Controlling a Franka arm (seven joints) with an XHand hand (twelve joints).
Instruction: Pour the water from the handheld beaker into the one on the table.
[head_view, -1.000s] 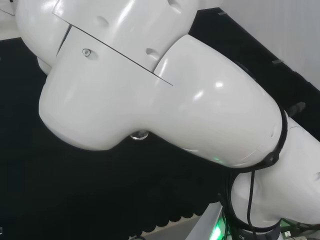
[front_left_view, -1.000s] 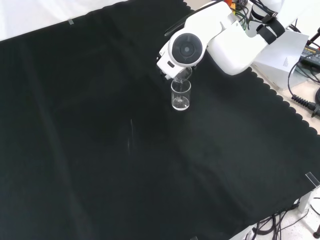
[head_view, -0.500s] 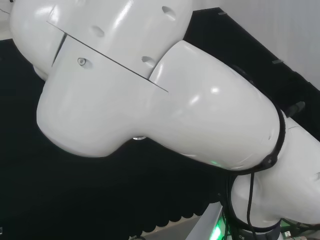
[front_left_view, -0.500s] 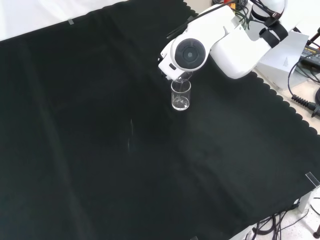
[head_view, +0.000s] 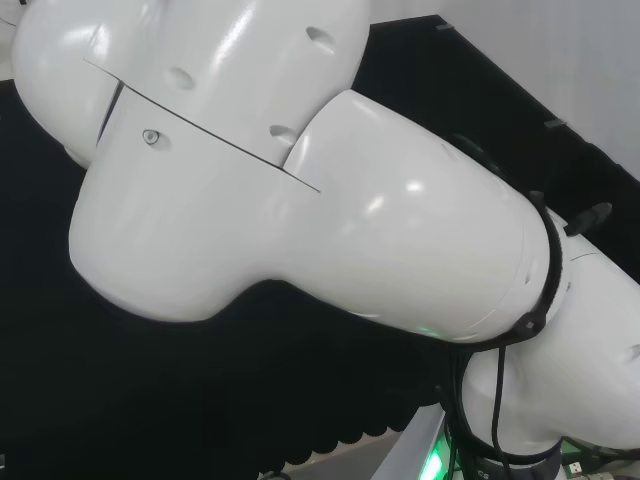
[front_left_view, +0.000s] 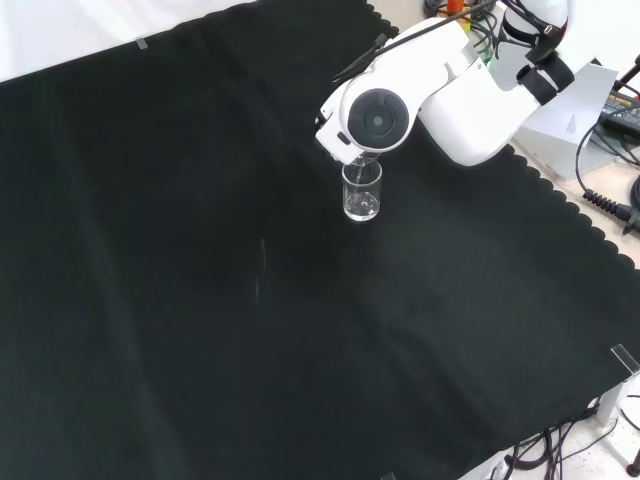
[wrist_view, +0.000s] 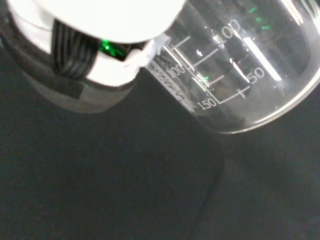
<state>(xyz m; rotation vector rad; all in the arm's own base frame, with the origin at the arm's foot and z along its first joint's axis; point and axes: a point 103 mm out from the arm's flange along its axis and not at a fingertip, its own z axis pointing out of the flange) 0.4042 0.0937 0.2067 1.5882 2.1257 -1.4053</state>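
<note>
From the front, my held beaker (front_left_view: 362, 159) tips just over the table beaker (front_left_view: 362, 191), so I judge pouring underway; at the wrist, my hand (wrist_view: 107, 62) grips its glass wall (wrist_view: 235, 60), fingers curled beside it, needing steadier tilt next.

Front view: beaker on the table (front_left_view: 361, 192) stands on the cloth (front_left_view: 200, 300), upper middle, just below the arm's capped link (front_left_view: 375, 120). Handheld beaker (front_left_view: 360, 160) sits tipped directly above its rim (contact unclear). Wrist view: handheld beaker (wrist_view: 240, 65) beside the hand (wrist_view: 100, 55), over cloth.
</note>
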